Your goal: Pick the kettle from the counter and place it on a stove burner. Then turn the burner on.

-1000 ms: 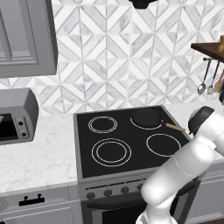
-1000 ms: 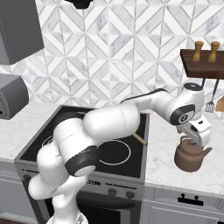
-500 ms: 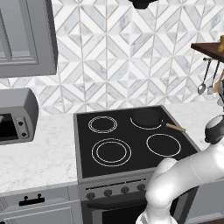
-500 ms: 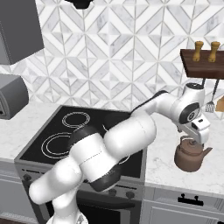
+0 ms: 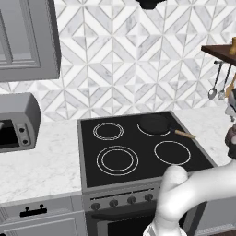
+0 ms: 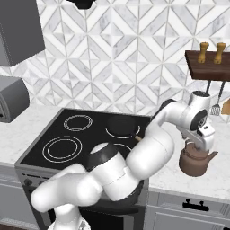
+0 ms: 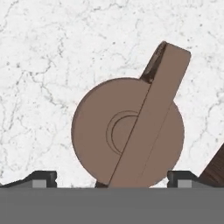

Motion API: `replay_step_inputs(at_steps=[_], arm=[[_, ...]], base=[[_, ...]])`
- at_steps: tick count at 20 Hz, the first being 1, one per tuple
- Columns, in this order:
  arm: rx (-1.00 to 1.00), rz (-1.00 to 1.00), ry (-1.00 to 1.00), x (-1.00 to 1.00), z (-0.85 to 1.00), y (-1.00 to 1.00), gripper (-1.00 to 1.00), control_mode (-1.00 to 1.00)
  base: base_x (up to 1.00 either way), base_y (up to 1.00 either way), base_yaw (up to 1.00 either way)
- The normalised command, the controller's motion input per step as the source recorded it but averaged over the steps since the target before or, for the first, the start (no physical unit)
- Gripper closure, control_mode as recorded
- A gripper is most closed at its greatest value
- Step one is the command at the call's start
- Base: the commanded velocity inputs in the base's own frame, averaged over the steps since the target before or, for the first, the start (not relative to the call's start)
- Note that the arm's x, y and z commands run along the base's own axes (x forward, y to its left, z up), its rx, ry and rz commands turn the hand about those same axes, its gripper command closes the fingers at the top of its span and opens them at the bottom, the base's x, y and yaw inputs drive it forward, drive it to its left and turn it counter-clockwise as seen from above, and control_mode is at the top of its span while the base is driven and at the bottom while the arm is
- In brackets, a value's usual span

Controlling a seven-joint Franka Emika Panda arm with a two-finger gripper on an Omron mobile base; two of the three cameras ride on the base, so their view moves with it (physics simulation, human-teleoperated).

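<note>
In the right base view the kettle (image 6: 196,161) sits on the counter (image 6: 215,177) at the right of the frame, just right of the stove (image 6: 58,134). The gripper (image 6: 201,144) hangs right above it, and the white hand covers part of the lid and handle, so only the brown body, spout and the handle's left side show. Whether the fingertips touch the kettle cannot be told from there.

In the hand view the kettle (image 7: 127,135) is seen from straight above, centred, with its flat handle running diagonally from lower centre to upper right. The two dark fingertips (image 7: 40,177) peek up at the lower left and lower right, wide apart, one on each side of the kettle. Their ends are cut off by the frame's bottom, but the claw looks open and has hold of nothing.

In the left base view the arm rises at lower right and leaves the right edge; a sliver of brown at that edge may be the kettle, too small to tell. A black pan (image 5: 154,123) sits on the back right burner, its wooden handle pointing right
</note>
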Motion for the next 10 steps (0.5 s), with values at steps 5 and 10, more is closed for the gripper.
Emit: replay_step_inputs(at_steps=[5, 10], arm=[[0.0, 0.0, 0.0, 0.17, -0.36, 0.0, 1.0, -1.0], [0.0, 0.0, -0.01, 0.0, 0.0, 0.0, 1.0, -1.0]], base=[[0.0, 0.0, 0.0], [0.0, 0.0, 0.0]])
